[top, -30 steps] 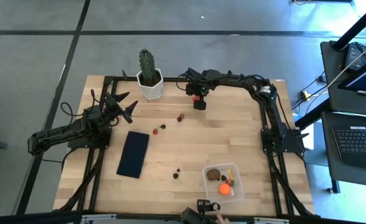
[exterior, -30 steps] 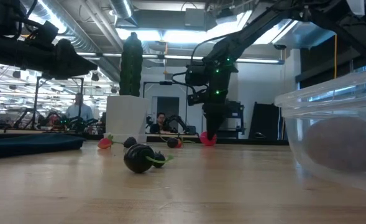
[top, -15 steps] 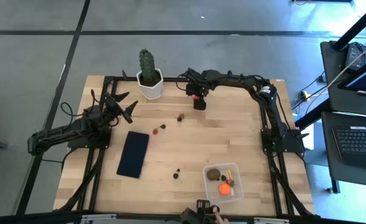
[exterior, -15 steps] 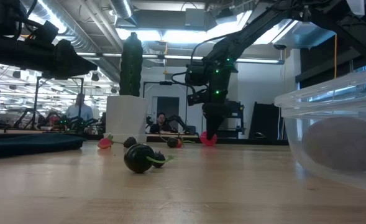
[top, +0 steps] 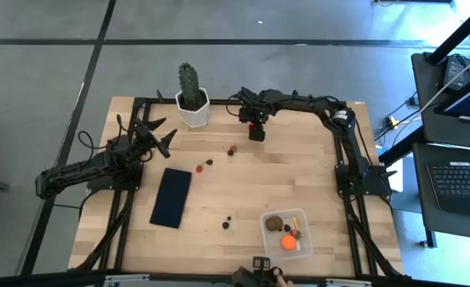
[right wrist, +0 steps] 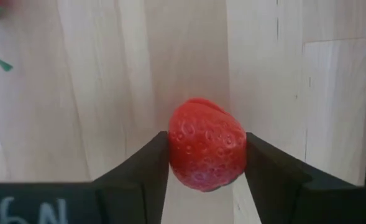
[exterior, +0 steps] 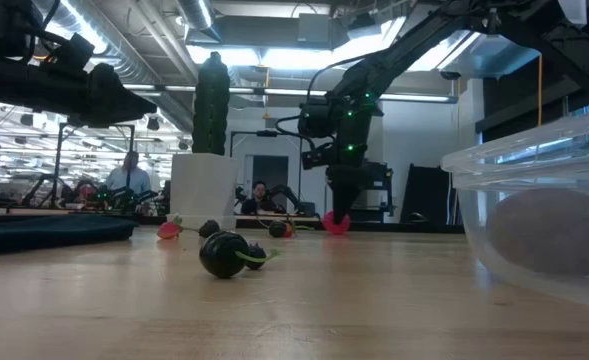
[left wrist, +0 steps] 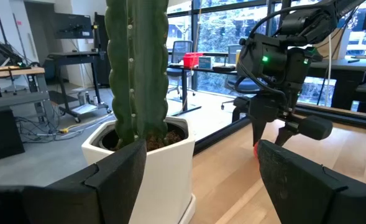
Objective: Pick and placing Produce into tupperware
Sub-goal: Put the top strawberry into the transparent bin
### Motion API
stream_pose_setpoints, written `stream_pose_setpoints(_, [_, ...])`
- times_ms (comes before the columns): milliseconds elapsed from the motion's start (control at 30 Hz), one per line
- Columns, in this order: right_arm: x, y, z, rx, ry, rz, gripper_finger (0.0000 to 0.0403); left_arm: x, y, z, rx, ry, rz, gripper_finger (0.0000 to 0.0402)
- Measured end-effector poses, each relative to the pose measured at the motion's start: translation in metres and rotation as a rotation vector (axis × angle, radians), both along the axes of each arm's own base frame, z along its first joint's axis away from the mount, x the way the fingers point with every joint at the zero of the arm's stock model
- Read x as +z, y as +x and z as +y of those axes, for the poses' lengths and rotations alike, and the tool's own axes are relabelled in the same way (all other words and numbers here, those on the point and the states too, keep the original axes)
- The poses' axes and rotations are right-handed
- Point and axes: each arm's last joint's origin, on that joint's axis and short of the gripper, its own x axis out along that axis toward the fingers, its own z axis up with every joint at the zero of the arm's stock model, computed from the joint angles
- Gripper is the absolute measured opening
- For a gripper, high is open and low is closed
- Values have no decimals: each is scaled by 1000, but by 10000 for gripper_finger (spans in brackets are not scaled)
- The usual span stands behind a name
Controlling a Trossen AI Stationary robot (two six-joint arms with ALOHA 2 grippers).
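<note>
Only the right gripper's fingers have really moved since a second ago: table (top: 298,179), left gripper (top: 159,137) parked wide open by the cactus (top: 190,88), right gripper (right wrist: 205,163) clamped on a strawberry (right wrist: 207,152) at the far edge, container (top: 286,233) sitting up front.

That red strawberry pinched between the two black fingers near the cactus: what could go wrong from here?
1. The strawberry is round and only its sides touch the right end effector, so it may slip out during the lift.
2. The tupperware sits at the opposite table edge, a long carry in which it could drop.
3. The potted cactus stands close by; a wide swing might clip it.
</note>
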Motion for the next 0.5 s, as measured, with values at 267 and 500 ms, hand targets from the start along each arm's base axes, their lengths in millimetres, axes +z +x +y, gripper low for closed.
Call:
stream_pose_setpoints(267, [2,0,5,7,17,29,179,0,0,0,0,1,-1,298])
stream_pose_setpoints(500, [45,11,24,-52,70,84,180,0,0,0,0,1,0,298])
